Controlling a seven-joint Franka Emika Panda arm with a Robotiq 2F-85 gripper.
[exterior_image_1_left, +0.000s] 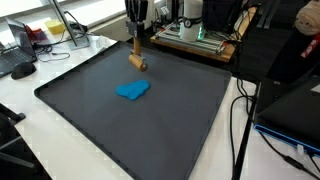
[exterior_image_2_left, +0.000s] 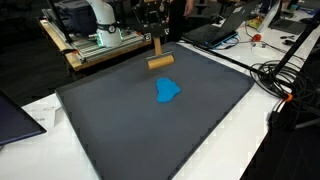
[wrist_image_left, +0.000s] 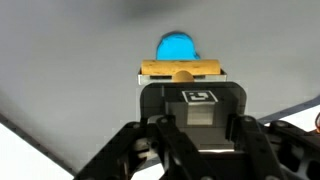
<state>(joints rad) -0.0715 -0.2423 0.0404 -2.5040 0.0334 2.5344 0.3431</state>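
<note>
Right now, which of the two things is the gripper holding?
The wooden T-shaped tool, gripped by its upright handle in the gripper; the blue lump lies on the tray, untouched.

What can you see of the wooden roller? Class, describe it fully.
The roller looks like pale wood: an upright stick handle ending in a short crosswise cylinder, like an upside-down T. The end effector is shut on the handle's top. The cylinder hangs in the air above the dark tray, not touching it, and apart from the blue lump. In the wrist view the cylinder lies level, with the lump beyond it.
</note>
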